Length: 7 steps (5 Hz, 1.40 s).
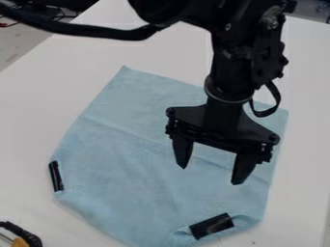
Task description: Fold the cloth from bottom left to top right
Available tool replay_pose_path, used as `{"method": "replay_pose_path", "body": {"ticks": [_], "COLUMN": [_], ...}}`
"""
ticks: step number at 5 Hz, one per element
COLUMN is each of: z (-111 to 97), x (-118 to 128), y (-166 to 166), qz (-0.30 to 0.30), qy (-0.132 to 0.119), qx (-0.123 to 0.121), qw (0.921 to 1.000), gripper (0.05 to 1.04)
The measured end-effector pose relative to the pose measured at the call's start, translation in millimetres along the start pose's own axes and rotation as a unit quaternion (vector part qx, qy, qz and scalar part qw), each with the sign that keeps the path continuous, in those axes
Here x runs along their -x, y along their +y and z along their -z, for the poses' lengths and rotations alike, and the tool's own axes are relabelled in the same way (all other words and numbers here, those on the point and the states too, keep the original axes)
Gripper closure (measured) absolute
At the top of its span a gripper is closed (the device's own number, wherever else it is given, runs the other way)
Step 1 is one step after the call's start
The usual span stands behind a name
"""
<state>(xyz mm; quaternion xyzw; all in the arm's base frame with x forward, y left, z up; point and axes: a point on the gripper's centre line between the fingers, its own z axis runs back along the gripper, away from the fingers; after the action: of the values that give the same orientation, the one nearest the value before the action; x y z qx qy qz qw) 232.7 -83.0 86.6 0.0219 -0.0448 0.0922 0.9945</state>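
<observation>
The black gripper (209, 174) hangs over the right-centre part of the light blue cloth (122, 154), its two fingers spread wide with nothing between them. The cloth lies mostly flat on the white table, with a faint crease running across its middle. Its top left corner points up at the back, and its right side passes behind the gripper. A piece of black tape (56, 176) sits at the cloth's left edge, and another black tape piece (212, 226) is near the bottom right, where the edge is bunched up.
The white table (38, 116) surrounds the cloth. A black and yellow object (23, 238) lies at the bottom left corner. Dark cables are beyond the table's edge at the top left, and a black cable hangs from the arm across the top.
</observation>
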Motion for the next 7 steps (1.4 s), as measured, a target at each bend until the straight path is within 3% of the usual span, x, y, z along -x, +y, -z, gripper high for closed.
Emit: {"method": "replay_pose_path", "body": {"ticks": [1, 4, 5, 7], "z": [6.8, 17.7, 24.0, 40.3], "x": [5.2, 37.0, 41.5, 34.9], "y": [2.0, 88.3, 128.5, 174.0], "qz": [0.001, -0.070, -0.115, -0.192], "qy": [0.013, 0.006, 0.010, 0.012], "qx": [-0.006, -0.006, -0.012, -0.057], "qw": [0.9999, 0.9975, 0.9933, 0.9797], "gripper": [0.082, 0.082, 0.082, 0.082]}}
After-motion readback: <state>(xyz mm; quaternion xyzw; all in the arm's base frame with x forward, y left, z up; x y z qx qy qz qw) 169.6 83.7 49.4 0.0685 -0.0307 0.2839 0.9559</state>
